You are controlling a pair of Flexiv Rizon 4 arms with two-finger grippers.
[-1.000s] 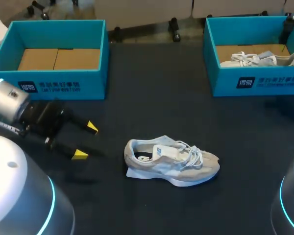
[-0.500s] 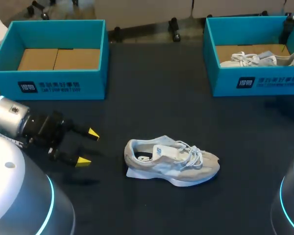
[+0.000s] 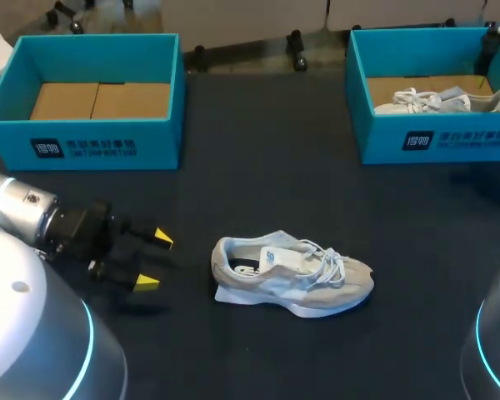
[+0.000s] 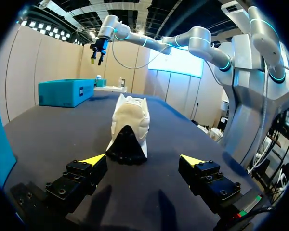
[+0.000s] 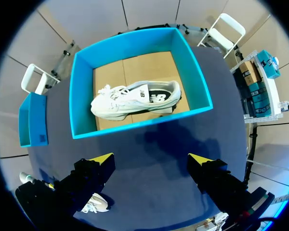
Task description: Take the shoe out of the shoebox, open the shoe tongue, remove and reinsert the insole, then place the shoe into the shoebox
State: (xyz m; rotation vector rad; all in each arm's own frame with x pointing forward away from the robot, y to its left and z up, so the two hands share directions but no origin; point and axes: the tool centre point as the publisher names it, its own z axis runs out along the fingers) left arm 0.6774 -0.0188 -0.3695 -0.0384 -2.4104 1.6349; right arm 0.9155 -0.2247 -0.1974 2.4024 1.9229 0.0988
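A beige shoe [image 3: 292,272] lies on its sole on the dark table, toe pointing right, laces loose. In the left wrist view its heel [image 4: 129,127] faces my left gripper [image 4: 144,161], straight ahead and a short way off. That left gripper [image 3: 155,260] hovers low to the left of the shoe, open and empty. High over the right shoebox [image 5: 82,98] hangs my right gripper [image 5: 151,161], open with nothing between its fingers. A second white shoe [image 5: 135,100] lies on its sole in that box [image 3: 433,142].
An empty teal shoebox [image 3: 92,137] with a cardboard floor stands at the back left. The other box sits at the back right. Dark tabletop [image 3: 267,167] stretches between the two boxes and around the beige shoe.
My left gripper has sunk toward the table, coming level with the shoe's heel. The shoe and boxes have stayed put.
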